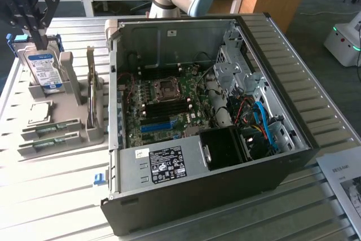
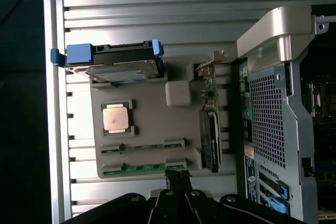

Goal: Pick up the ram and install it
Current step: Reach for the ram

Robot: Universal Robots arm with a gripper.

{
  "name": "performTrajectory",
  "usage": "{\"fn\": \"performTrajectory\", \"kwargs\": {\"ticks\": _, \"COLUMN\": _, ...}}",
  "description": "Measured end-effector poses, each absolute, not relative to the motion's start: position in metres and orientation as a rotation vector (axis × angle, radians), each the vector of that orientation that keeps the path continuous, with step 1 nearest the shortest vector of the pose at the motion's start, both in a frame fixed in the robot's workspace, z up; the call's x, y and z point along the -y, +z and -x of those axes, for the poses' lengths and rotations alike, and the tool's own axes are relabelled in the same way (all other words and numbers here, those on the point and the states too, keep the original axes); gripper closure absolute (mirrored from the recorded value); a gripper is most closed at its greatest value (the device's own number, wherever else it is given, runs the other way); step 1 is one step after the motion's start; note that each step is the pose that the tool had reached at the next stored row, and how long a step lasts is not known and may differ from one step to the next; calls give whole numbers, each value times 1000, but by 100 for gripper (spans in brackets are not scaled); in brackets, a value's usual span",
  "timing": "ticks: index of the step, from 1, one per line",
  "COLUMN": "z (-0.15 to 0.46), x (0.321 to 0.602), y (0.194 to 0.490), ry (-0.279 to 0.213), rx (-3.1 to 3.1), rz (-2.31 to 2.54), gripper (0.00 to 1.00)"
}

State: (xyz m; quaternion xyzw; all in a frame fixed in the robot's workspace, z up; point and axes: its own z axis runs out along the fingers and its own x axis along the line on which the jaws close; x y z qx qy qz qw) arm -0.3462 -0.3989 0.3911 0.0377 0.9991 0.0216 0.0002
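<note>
Two thin green ram sticks lie side by side in slots of a grey holder (image 1: 79,134); I cannot tell which of them is the task's ram. One stick (image 1: 53,128) (image 2: 142,146) lies next to the CPU. The other (image 1: 48,144) (image 2: 144,168) lies at the holder's edge. My gripper (image 1: 41,42) (image 2: 178,173) is shut with nothing in it. In the exterior view it hangs high above the holder's hard-drive end. In the wrist view its tips overlap the end of the edge stick.
The holder also carries a blue-labelled hard drive (image 1: 44,69), a CPU (image 2: 116,117) and an upright card (image 1: 91,88). The open computer case (image 1: 271,173) lies at the exterior view's right, with its motherboard (image 1: 169,103) exposed. A paper sheet (image 1: 347,182) lies at the table corner.
</note>
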Motion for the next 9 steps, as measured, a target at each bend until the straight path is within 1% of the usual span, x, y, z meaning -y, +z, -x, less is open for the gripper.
{"fn": "performTrajectory", "kwargs": {"ticks": 9, "z": 361, "x": 399, "y": 391, "ry": 68, "rx": -3144, "rz": -119, "gripper": 90}}
